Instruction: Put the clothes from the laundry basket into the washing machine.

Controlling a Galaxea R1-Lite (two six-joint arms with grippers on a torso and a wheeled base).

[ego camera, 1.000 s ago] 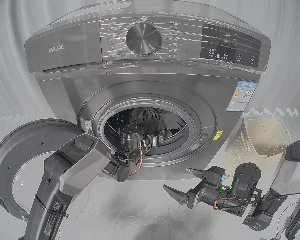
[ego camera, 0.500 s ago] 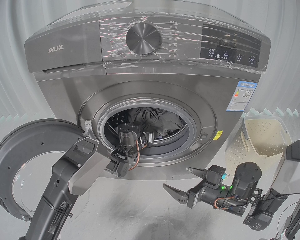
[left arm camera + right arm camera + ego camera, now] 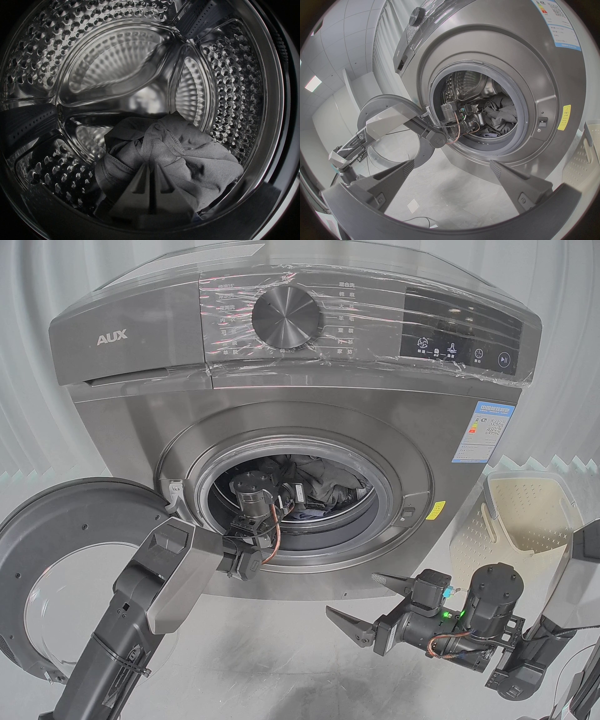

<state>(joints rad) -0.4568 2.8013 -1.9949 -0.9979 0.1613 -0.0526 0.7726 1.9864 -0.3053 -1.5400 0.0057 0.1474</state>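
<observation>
Inside the drum [image 3: 118, 62], left gripper [image 3: 152, 187] sits clamped onto the grey garment [image 3: 193, 156] at its tips; snagged fabric could drag back out, right gripper [image 3: 350, 596] spread wide, empty

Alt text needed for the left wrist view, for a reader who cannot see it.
The left tool, closed, pinches a crumpled dark grey garment inside the washing machine drum. The drum's shiny perforated steel walls curve all around the cloth.
</observation>
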